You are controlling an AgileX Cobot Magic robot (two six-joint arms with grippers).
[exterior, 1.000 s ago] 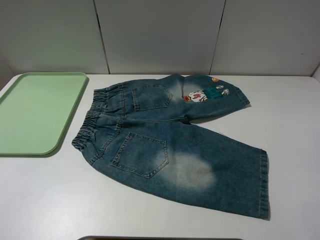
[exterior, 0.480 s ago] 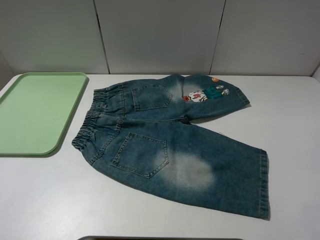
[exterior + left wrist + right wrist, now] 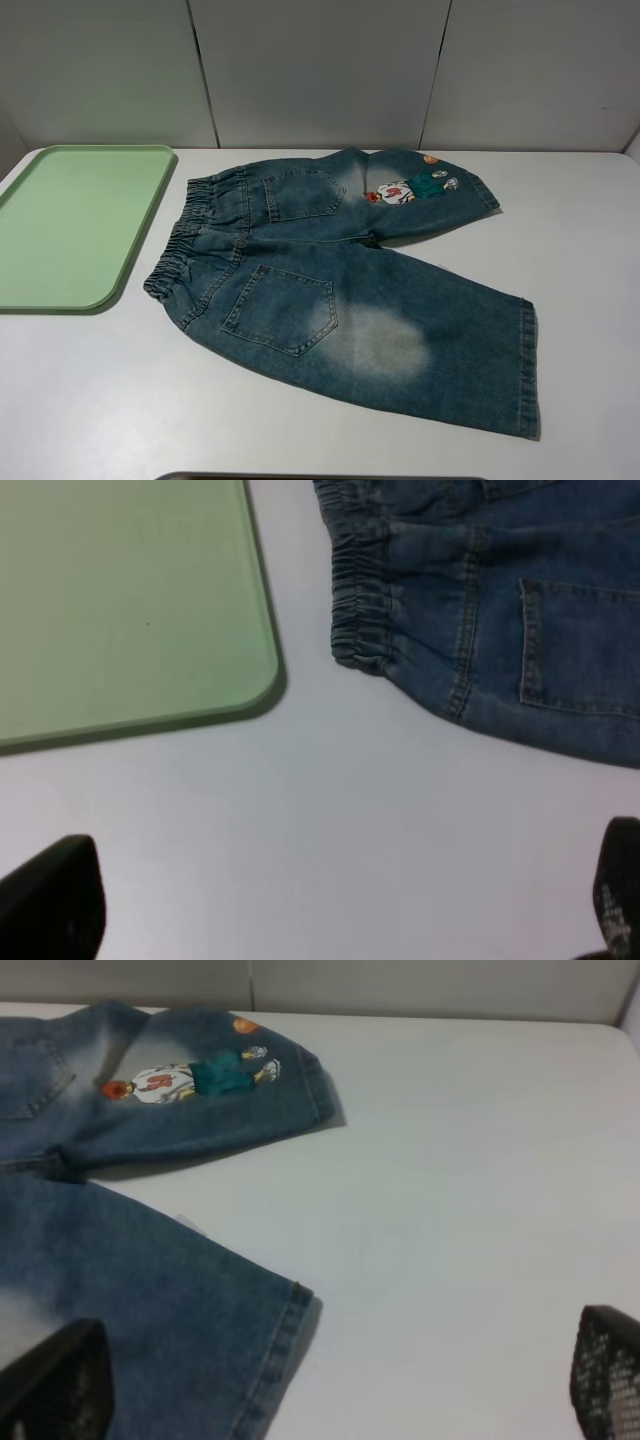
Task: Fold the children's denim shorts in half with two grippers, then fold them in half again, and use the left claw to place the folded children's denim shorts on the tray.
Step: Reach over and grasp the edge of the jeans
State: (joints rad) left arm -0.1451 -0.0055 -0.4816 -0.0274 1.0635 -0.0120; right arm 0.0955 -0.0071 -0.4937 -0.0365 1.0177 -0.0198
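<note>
- On the white table (image 3: 100, 400), the shorts (image 3: 340, 290) lay spread flat and unfolded, back side up, with the two legs splayed apart.
- Beside the shorts, off their waistband (image 3: 190, 235) end, sat the green tray (image 3: 70, 225). It was near the waistband but not touching it.
- At that end the waistband was gathered into tight elastic folds, and one corner of it pointed toward the tray's rounded corner.
- On the shorts' nearer leg sat a back pocket (image 3: 280, 308), with a pale faded area (image 3: 375, 340) just beside it toward the hem.
- On the farther leg, a second pocket (image 3: 300, 193) lay near the waistband and a cartoon patch (image 3: 410, 187) near the hem.
- Near the shorts' waistband corner, the left gripper (image 3: 335, 920) hovered above bare table, its jaws wide and holding nothing.
- By the hem of the shorts' nearer leg hung the right gripper (image 3: 330, 1390), its jaws wide and empty. One dark tip showed in front of the denim, the other over bare table. Neither tip touched the cloth.
</note>
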